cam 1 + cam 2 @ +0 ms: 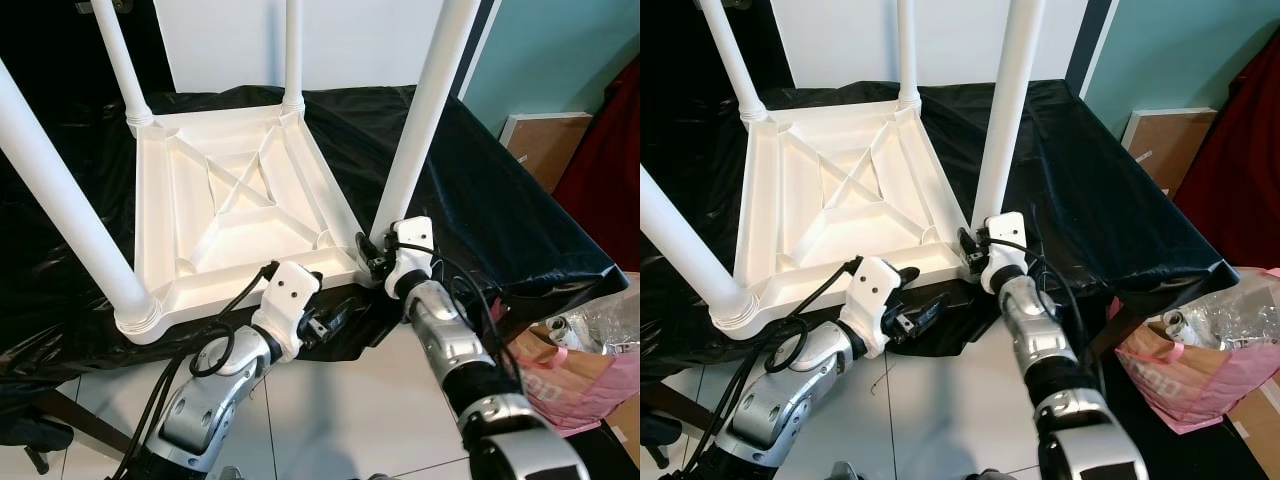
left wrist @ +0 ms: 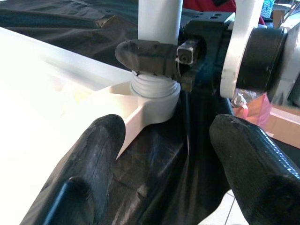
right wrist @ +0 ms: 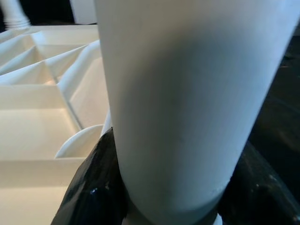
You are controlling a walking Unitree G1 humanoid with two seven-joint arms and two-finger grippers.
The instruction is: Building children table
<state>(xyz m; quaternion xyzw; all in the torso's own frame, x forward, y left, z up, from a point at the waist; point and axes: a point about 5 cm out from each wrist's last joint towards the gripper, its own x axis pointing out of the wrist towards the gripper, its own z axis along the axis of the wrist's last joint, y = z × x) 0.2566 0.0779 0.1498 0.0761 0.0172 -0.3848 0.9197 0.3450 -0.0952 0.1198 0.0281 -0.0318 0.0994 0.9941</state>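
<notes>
A white children's table [image 1: 240, 200] lies upside down on a black-covered surface, its legs pointing up. My right gripper [image 1: 372, 255] is shut on the near-right leg [image 1: 425, 110] just above its threaded base. In the right wrist view that leg [image 3: 187, 93] stands between the black fingers [image 3: 93, 187]. My left gripper [image 1: 335, 318] is open, low at the table's front edge, close to the same corner. In the left wrist view its fingers [image 2: 89, 173] frame the leg's socket [image 2: 154, 96], with a right-gripper finger [image 2: 145, 57] wrapped round the leg.
A black plastic sheet [image 1: 500, 210] covers the work surface and hangs over its edges. On the floor at the right sit a pink bag [image 1: 560, 380] and clear plastic. A brown board [image 1: 545, 145] leans on the teal wall. White floor tiles [image 1: 350, 400] lie below.
</notes>
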